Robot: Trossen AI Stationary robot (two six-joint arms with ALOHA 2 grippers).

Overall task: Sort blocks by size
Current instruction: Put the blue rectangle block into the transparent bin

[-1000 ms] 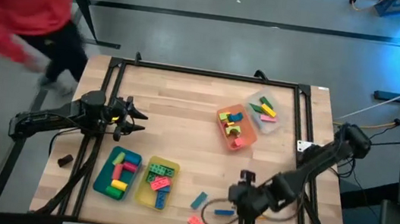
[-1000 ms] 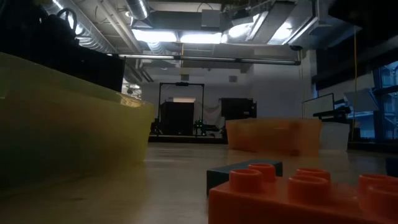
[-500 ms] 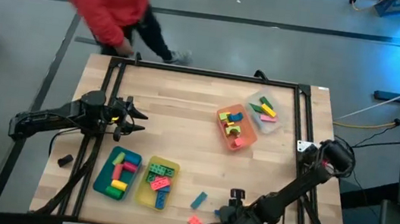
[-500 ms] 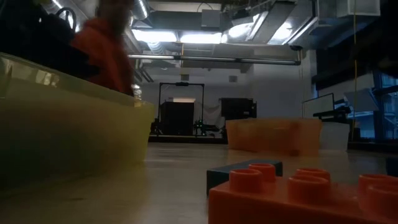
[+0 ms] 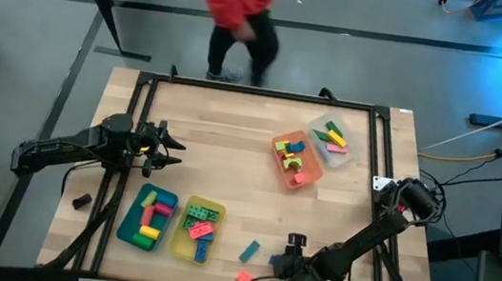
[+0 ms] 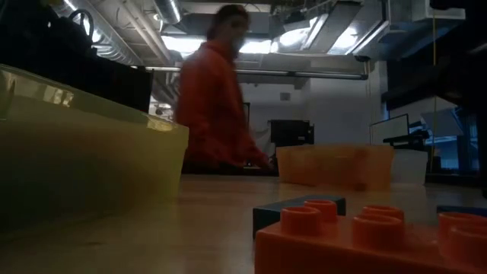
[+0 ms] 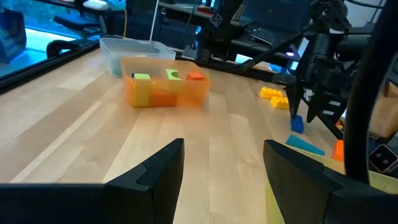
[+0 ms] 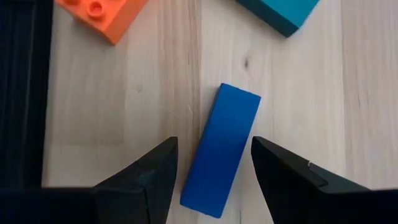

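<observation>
on the bench [image 5: 231, 148], a teal tray [image 5: 147, 218] and a yellow tray [image 5: 198, 229] near the front edge hold blocks, as do an orange tray [image 5: 296, 159] and a clear tray [image 5: 332, 139] toward the far right. since the earlier frame the right pincer [image 8: 211, 177] has slid toward the front edge; it stands wide, straddling a loose blue block [image 8: 221, 149] beside teal [image 5: 249, 251] and red [image 5: 246, 278] ones. the left pincer [image 5: 173, 147] waits open near the left edge, bare wood ahead.

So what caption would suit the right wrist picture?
Open right gripper straddling a blue plastic bar on the wooden table.
</observation>
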